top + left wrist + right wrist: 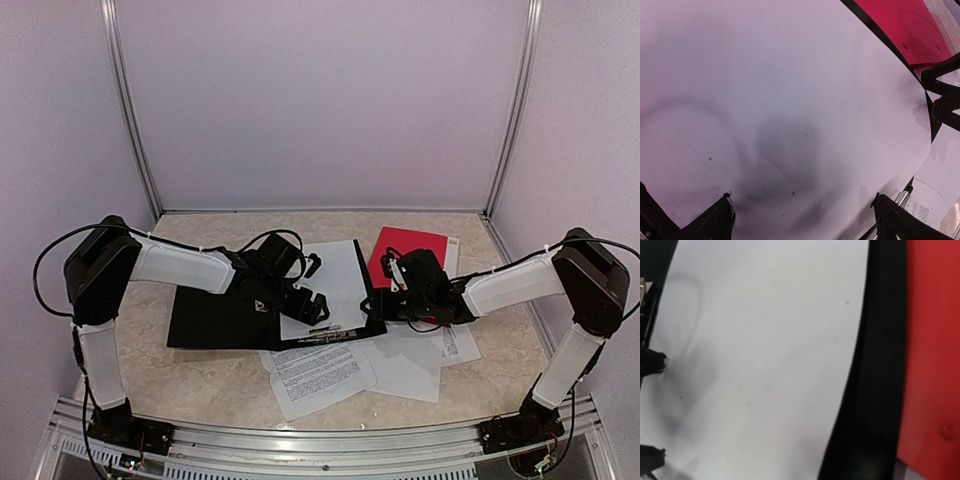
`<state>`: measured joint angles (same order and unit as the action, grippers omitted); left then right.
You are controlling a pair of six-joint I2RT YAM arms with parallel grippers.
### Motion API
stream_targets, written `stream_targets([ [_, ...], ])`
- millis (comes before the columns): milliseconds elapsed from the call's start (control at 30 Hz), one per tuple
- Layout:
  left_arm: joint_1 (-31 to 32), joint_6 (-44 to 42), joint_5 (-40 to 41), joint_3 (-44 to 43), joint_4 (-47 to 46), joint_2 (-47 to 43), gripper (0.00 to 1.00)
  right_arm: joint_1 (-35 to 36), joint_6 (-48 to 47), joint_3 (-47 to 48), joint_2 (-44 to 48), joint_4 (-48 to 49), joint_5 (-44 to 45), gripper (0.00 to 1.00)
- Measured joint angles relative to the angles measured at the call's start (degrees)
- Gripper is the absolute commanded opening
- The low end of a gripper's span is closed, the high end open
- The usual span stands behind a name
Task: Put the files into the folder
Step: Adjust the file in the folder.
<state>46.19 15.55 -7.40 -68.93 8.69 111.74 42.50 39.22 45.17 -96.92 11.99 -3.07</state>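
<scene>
Tabletop partly hid by folder & files; R gripper cropped.

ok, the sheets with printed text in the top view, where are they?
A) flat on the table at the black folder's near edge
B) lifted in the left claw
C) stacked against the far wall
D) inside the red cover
A: the printed sheets lie flat on the table, fanned out along the near edge of the black folder.
</scene>
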Motion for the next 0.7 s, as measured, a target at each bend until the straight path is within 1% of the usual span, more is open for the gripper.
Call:
stream_targets([
  [367, 0.00, 2.67, -2.51, 1.64, -2.16, 0.22, 0.92, -2.71, -3.69, 0.00, -1.90, 2.86, -6.67, 0.47],
  [700, 0.00, 4.35, -2.71, 3.23, -4.42, 0.22, 0.92, -4.55, -4.94, -0.13, -4.98, 6.93, -11.50, 0.47],
])
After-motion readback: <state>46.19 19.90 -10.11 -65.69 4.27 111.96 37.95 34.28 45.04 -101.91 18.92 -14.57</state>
